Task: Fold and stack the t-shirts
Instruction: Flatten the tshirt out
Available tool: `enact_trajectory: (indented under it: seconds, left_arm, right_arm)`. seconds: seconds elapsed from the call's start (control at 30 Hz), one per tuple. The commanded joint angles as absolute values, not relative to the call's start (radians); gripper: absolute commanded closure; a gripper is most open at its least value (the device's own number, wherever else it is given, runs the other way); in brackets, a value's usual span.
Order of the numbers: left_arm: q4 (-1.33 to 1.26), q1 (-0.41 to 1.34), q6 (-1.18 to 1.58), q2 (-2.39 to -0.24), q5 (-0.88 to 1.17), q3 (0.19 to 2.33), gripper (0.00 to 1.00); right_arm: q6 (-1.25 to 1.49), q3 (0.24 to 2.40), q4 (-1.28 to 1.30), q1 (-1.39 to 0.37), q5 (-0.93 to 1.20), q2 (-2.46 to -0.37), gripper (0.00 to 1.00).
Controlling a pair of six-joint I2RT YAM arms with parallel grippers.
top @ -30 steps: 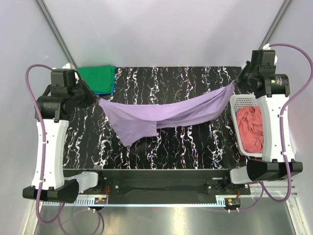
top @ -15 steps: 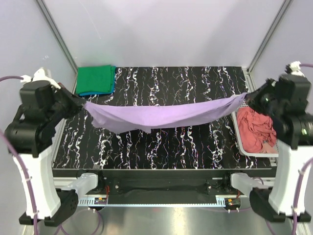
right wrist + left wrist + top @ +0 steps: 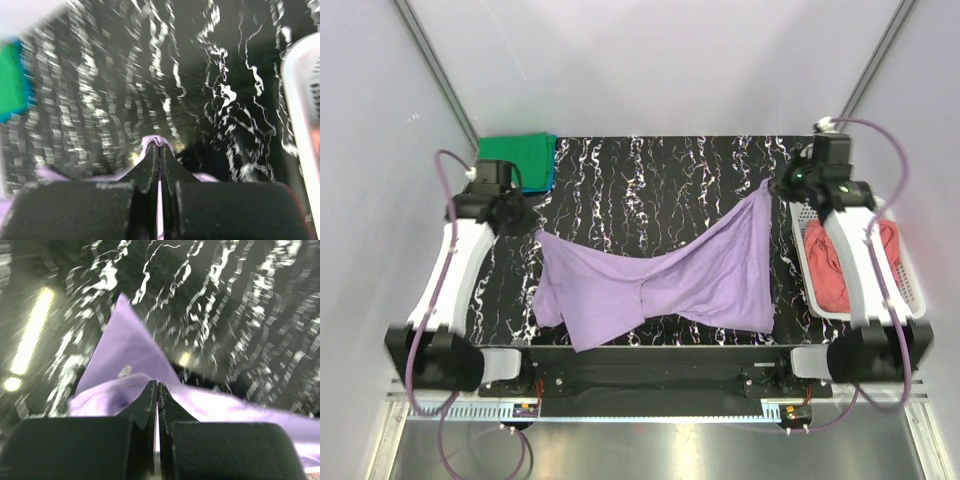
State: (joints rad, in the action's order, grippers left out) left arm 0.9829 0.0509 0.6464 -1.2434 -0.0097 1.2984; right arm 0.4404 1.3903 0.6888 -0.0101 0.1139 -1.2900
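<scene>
Far-left corner of bench (image 3: 650, 165): green t-shirt (image 3: 515, 158) lies folded on blue t-shirt (image 3: 536, 186), so 2 look done. Left gripper (image 3: 526, 223) is pinched tight on a corner of the purple t-shirt (image 3: 670, 285), which sags unfolded across bench centre twd near edge. Right gripper (image 3: 781, 185) clamps its other end, nr far-right corner. Pink t-shirt (image 3: 832, 268) sits crumpled in basket (image 3: 912, 295) at right edge, not yet folded. Approx halfway.
</scene>
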Motion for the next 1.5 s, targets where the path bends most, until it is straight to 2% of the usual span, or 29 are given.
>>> enact_trajectory:
  seconds: [0.0,0.03,0.13,0.17,0.2,0.23,0.33,0.37,0.5,0.67,0.8,1.2,1.47]
  left_arm:
    - [0.545,0.032,0.621,-1.342,0.066,1.217,1.00]
    - [0.464,0.029,0.621,-1.380,0.095,1.210,1.00]
    - [0.437,0.003,0.623,-1.569,0.176,1.267,0.99]
    - [0.448,0.003,0.600,-1.607,0.184,1.287,0.88]
    - [0.483,0.003,0.586,-1.647,0.184,1.319,0.56]
    - [0.518,0.003,0.577,-1.658,0.183,1.337,0.44]
    - [0.642,0.018,0.517,-1.611,0.094,1.362,0.23]
    - [0.667,0.044,0.482,-1.586,0.068,1.352,0.21]
    - [0.698,0.139,0.504,-1.376,0.060,1.160,0.27]
    - [0.719,0.317,0.757,-1.066,0.091,0.814,0.42]
    - [0.753,0.388,0.916,-0.867,0.043,0.646,0.49]
    - [0.660,0.477,1.138,-0.859,0.126,0.385,0.53]
    - [0.713,0.537,1.195,-0.879,0.083,0.383,0.54]
  right_arm:
    - [0.339,1.373,0.441,-0.006,0.205,-1.386,0.99]
    - [0.334,1.377,0.416,-0.006,0.228,-1.458,0.99]
    - [0.319,1.379,0.397,-0.006,0.285,-1.557,0.99]
    - [0.319,1.350,0.391,-0.006,0.301,-1.568,0.98]
    - [0.301,1.338,0.382,-0.006,0.310,-1.583,0.96]
    - [0.289,1.327,0.383,-0.005,0.314,-1.589,0.91]
    - [0.290,1.310,0.416,-0.005,0.210,-1.606,0.70]
    - [0.291,1.328,0.429,-0.006,0.151,-1.615,0.57]
    - [0.340,1.434,0.552,-0.006,0.087,-1.680,0.50]
    - [0.368,1.480,0.606,-0.006,0.110,-1.663,0.50]
    - [0.371,1.470,0.634,-0.008,0.110,-1.640,0.50]
    - [0.390,1.430,0.637,-0.006,0.104,-1.612,0.51]
    - [0.382,1.420,0.632,-0.006,0.107,-1.620,0.52]
